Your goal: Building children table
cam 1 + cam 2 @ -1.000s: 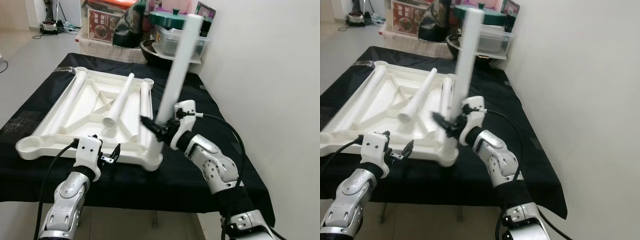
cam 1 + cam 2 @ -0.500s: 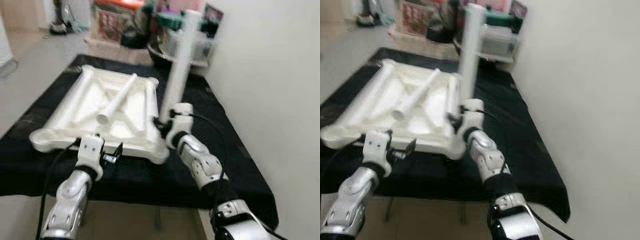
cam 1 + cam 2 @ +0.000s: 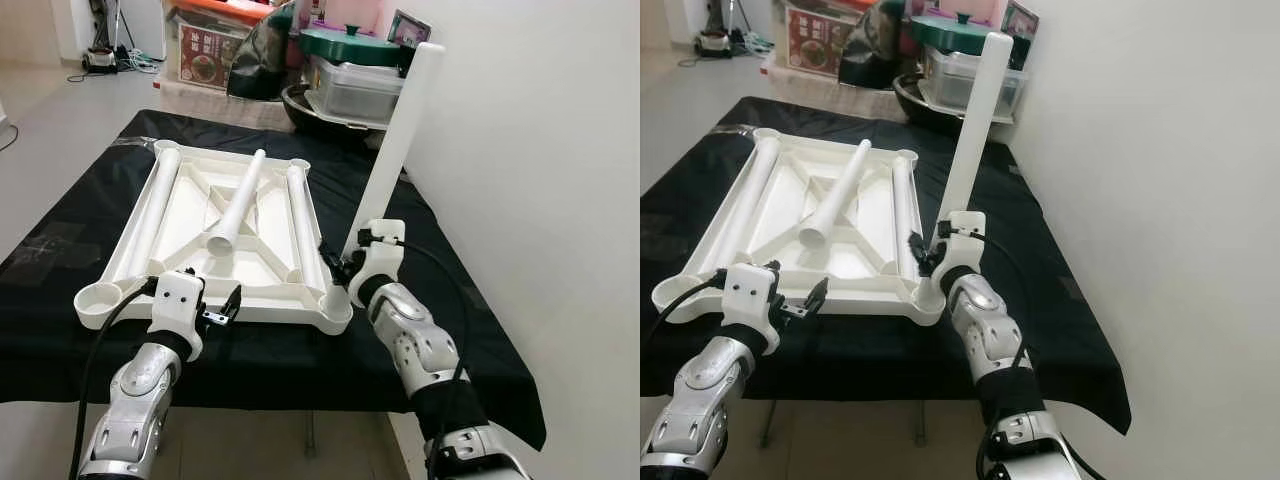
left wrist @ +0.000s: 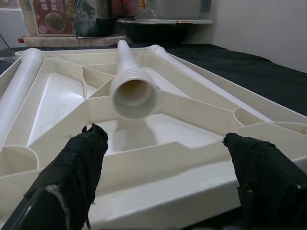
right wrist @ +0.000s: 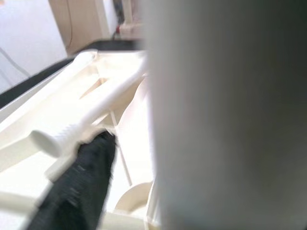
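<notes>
Left eye view showed the white tabletop [image 3: 265, 262] lying upside down on the black cloth [image 3: 420, 300] in the centre-left of the frame, ribbed underside up. Three loose legs rested in it: one long leg [image 3: 150, 205] along its left edge, one [image 3: 300, 220] along its right edge, and a middle leg [image 3: 238, 205] propped at a slant with its open end toward the camera. A fourth leg [image 3: 395, 150] stood tilted right of centre, its top leaning toward the wall [image 3: 540, 160] and its foot at the tabletop's near right corner. The right gripper [image 3: 345, 265] was open around the lower end of that leg, just beside the corner socket. In the lower left of the frame the left gripper [image 3: 222, 310] hovered at the tabletop's near edge, its fingers [image 4: 79, 167] spread apart and holding nothing; the left wrist view looked between them at the slanted leg's open mouth. Behind the table, along the top of the frame, sat a plastic bin with a green lid [image 3: 355, 50] and a dark bowl [image 3: 320, 110].
</notes>
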Available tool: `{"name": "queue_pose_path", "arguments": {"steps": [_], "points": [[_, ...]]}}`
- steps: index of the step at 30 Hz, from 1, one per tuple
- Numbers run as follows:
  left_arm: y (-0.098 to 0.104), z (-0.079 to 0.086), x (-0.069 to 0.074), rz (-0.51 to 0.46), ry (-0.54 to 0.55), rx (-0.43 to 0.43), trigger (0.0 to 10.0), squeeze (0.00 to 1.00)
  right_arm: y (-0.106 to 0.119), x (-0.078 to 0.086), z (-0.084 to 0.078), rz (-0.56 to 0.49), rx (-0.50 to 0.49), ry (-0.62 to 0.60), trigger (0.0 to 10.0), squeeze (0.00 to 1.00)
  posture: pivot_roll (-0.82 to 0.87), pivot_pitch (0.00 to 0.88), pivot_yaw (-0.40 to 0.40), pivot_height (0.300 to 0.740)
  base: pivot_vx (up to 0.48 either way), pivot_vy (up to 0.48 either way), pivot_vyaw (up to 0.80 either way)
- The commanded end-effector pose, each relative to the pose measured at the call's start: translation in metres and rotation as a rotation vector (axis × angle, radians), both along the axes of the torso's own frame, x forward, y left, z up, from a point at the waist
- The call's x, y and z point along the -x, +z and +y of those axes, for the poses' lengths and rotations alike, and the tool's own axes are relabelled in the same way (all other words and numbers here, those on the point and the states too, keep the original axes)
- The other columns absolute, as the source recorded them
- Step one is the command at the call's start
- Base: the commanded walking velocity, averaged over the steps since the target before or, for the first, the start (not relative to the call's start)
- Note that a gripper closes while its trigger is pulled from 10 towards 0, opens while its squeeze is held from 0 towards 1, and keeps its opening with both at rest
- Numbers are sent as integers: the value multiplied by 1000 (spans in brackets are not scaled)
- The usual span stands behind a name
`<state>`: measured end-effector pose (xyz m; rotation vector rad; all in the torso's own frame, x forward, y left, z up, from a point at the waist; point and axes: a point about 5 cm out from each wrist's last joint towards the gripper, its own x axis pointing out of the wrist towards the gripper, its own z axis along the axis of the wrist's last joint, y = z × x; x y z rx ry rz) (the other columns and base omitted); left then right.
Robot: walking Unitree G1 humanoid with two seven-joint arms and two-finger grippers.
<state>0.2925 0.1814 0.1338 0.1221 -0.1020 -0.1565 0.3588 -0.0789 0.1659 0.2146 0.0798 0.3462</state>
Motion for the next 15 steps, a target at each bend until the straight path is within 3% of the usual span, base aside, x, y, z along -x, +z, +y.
{"name": "queue_pose_path", "arguments": {"steps": [1,7,11,13,15], "points": [[-1,-5,-1,2,-17,13,10000,0,7,0,1,-32,10,20,10000,1000,172,0,-234,740,0,0,0],[-2,-5,0,2,-15,13,10000,0,19,11,-10,-101,26,48,10000,1000,162,0,-230,740,0,0,0],[-2,-3,3,0,-14,8,10000,0,18,33,-28,-122,50,75,10000,1000,129,0,-214,740,0,0,0],[-2,-3,3,0,-14,8,10000,0,18,33,-28,-122,50,75,10000,1000,129,0,-214,740,0,0,0],[-1,-2,6,-12,-1,-2,10000,0,12,51,-39,-108,55,97,10000,1000,114,0,-207,740,0,0,0]]}}
